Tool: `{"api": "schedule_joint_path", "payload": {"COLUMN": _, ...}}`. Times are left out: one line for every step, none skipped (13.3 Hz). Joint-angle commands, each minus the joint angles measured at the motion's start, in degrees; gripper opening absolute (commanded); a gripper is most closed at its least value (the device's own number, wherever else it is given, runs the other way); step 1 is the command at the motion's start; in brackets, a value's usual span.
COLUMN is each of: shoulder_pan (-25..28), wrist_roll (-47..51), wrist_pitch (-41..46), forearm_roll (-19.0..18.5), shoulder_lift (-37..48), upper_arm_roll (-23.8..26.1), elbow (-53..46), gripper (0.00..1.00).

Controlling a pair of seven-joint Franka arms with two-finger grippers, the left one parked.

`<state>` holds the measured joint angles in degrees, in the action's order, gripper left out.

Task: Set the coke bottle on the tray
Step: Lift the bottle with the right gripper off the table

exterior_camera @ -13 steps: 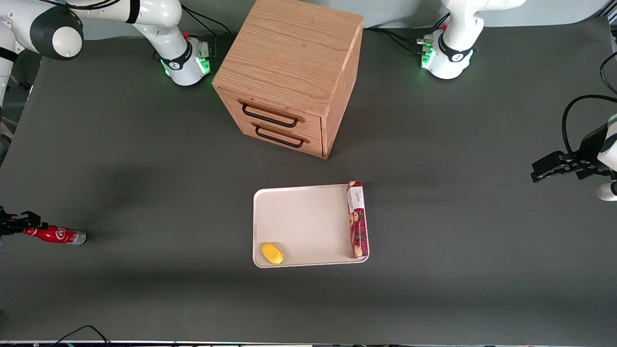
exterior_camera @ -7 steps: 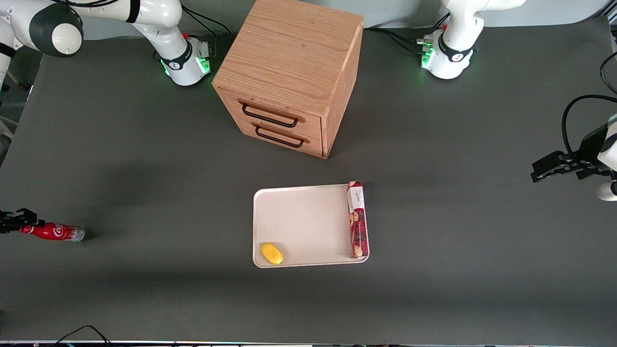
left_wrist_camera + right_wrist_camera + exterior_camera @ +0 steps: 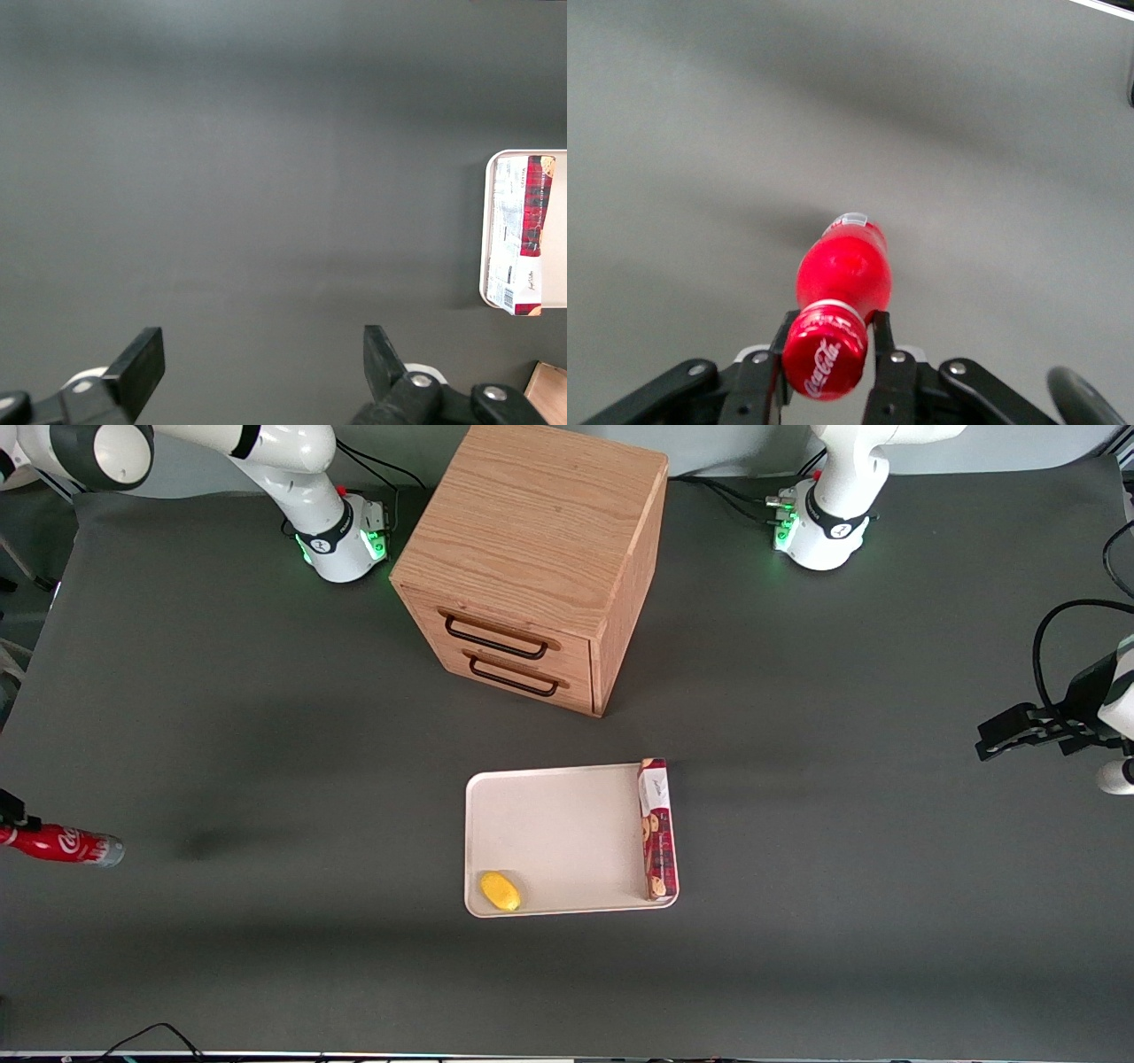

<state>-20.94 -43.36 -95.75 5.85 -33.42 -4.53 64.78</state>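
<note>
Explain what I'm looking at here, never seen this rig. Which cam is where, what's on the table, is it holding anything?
These are two white robot arms bolted to a dark table; only one is working.

The wide picture comes from a camera facing the robots from the front. The other two come from cameras mounted on each arm's wrist, looking down past the fingers.

On the table stand a wooden drawer box and, nearer the front camera, an off-white tray. A yellow lemon-like item and a long cookie box lie on the tray.

The working arm's gripper is at its own end of the table, far off sideways from the tray. It is shut on the coke bottle, gripping it just under the red cap. The bottle appears lifted off the table, not yet on the tray.
</note>
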Motion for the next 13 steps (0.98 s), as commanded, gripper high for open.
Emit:
{"api": "schedule_joint_path", "payload": {"shoulder_pan": -0.06, "wrist_roll": 3.71, "wrist_pitch": 6.69, "forearm_roll": -2.33, "shoulder_lift": 4.66, "upper_arm_roll": 0.13, "elbow": -0.09, "gripper": 0.0}}
{"api": "schedule_joint_path", "payload": {"shoulder_pan": -0.06, "wrist_roll": 3.98, "wrist_pitch": 8.71, "forearm_roll": -2.42, "shoulder_lift": 5.81, "upper_arm_roll": 0.13, "elbow": -0.79, "gripper": 0.0}}
{"api": "schedule_joint_path", "payload": {"shoulder_pan": -0.06, "wrist_roll": 5.11, "wrist_pitch": 11.17, "forearm_roll": -2.42, "shoulder_lift": 7.04, "upper_arm_roll": 0.13, "elbow": -1.49, "gripper": 0.0}}
{"api": "schedule_joint_path", "payload": {"shoulder_pan": -0.06, "wrist_roll": 6.26, "wrist_pitch": 13.54, "forearm_roll": -2.51, "shoulder_lift": 8.09, "upper_arm_roll": 0.13, "elbow": -2.2, "gripper": 0.0}}
{"api": "schedule_joint_path", "payload": {"shoulder_pan": 0.02, "wrist_roll": 8.01, "wrist_pitch": 15.39, "forearm_roll": -2.86, "shoulder_lift": 9.24, "upper_arm_roll": 0.31, "elbow": -2.64, "gripper": 0.0}}
{"api": "schedule_joint_path", "payload": {"shoulder_pan": 1.15, "wrist_roll": 9.5, "wrist_pitch": 16.54, "forearm_roll": -3.12, "shoulder_lift": 10.46, "upper_arm_roll": 0.22, "elbow": -2.73, "gripper": 0.0}}
{"api": "schedule_joint_path", "payload": {"shoulder_pan": 2.73, "wrist_roll": 10.22, "wrist_pitch": 16.73, "forearm_roll": -3.12, "shoulder_lift": 11.43, "upper_arm_roll": 0.13, "elbow": -2.64, "gripper": 0.0}}
{"api": "schedule_joint_path", "payload": {"shoulder_pan": 3.7, "wrist_roll": 14.4, "wrist_pitch": 16.73, "forearm_roll": -2.78, "shoulder_lift": 11.7, "upper_arm_roll": 0.22, "elbow": -2.47, "gripper": 0.0}}
{"api": "schedule_joint_path", "payload": {"shoulder_pan": 4.32, "wrist_roll": 18.44, "wrist_pitch": 16.82, "forearm_roll": -2.51, "shoulder_lift": 11.88, "upper_arm_roll": 1.7, "elbow": -1.95, "gripper": 0.0}}
{"api": "schedule_joint_path", "payload": {"shoulder_pan": 4.94, "wrist_roll": 21.96, "wrist_pitch": 16.82, "forearm_roll": -2.59, "shoulder_lift": 11.88, "upper_arm_roll": 4.76, "elbow": -1.85, "gripper": 0.0}}
{"api": "schedule_joint_path", "payload": {"shoulder_pan": 5.03, "wrist_roll": 27.48, "wrist_pitch": 16.82, "forearm_roll": -2.6, "shoulder_lift": 12.06, "upper_arm_roll": 7.92, "elbow": -1.24, "gripper": 0.0}}
{"api": "schedule_joint_path", "payload": {"shoulder_pan": 5.03, "wrist_roll": 33.02, "wrist_pitch": 16.82, "forearm_roll": -2.86, "shoulder_lift": 12.67, "upper_arm_roll": 12.13, "elbow": -0.37, "gripper": 0.0}}
{"api": "schedule_joint_path", "payload": {"shoulder_pan": 5.03, "wrist_roll": 39.34, "wrist_pitch": 16.73, "forearm_roll": -3.12, "shoulder_lift": 13.2, "upper_arm_roll": 16.0, "elbow": 0.16, "gripper": 0.0}}
